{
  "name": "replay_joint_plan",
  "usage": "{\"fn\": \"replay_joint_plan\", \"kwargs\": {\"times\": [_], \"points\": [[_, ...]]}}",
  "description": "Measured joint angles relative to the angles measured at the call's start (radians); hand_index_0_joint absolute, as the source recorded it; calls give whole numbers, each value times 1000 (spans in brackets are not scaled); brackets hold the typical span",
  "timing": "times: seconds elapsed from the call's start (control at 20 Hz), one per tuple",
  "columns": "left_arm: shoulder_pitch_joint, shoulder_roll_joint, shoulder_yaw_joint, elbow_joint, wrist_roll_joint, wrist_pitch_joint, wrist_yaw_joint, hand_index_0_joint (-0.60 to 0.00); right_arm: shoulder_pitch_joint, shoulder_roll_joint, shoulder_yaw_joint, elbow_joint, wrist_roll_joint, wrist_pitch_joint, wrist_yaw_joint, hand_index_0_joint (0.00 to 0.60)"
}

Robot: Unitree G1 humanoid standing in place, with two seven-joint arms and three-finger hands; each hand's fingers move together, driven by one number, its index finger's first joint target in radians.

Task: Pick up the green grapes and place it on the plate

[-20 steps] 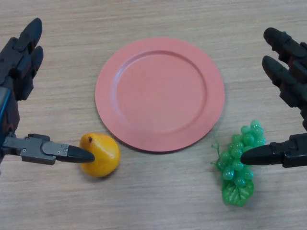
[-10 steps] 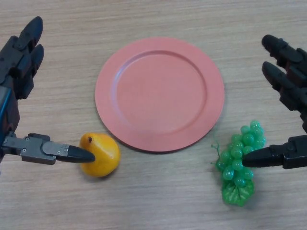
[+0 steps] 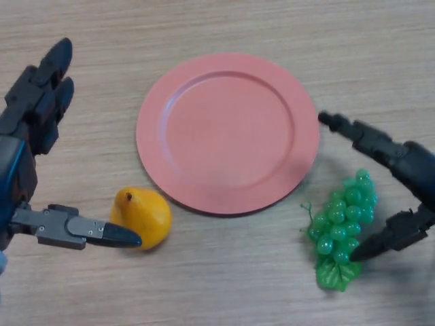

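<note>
A light wooden desk [image 3: 224, 285] is seen from above, filling the whole view.

The surface is covered by a pale tan wood-grain pattern, with fine streaks run from the left edge of the view to the right. It is lit evenly, and only soft, faint shadows are cast on it. No desk edge or corner is shown, and no wall, floor or window can be made out.

Left hand [image 3: 34, 136] palm cut off by left edge; right hand [image 3: 401, 176] by right edge.
</note>
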Motion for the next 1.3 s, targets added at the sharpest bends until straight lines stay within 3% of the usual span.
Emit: {"fn": "replay_joint_plan", "kwargs": {"times": [0.15,0.3,0.4,0.45,0.5,0.55,0.65,0.8,0.95,1.0,1.1,1.2,1.3], "points": [[5,0,0,2,0,0,0,0,-29,-18,3,141,-107,-113,14,0],[3,0,4,3,0,0,-1,0,-33,-22,3,194,-135,-150,14,0],[2,0,6,4,-1,0,-1,0,-21,-22,2,173,-59,-80,33,200],[2,1,6,4,-1,0,-2,0,-17,-22,-1,160,-45,-59,32,350],[2,1,6,4,-1,0,-4,0,-17,-22,-2,161,-20,-55,31,450],[2,1,6,4,-1,0,-7,0,-15,-21,-2,164,35,-45,31,595],[3,1,5,11,-1,0,-8,0,5,-18,-5,138,150,57,33,600],[4,0,4,14,0,0,-8,0,25,-17,-9,108,211,112,94,600],[6,0,4,14,0,0,-8,0,70,-8,-43,-111,395,583,139,600],[7,0,4,14,-1,0,-8,0,70,-8,-62,-153,431,650,139,600],[7,0,4,13,0,0,-8,0,58,-14,-121,-278,511,872,132,600],[8,0,4,13,0,0,-8,0,36,-19,-119,-327,522,870,83,600],[9,-1,4,13,0,0,-8,0,-22,-19,-118,-411,586,978,13,600]]}}
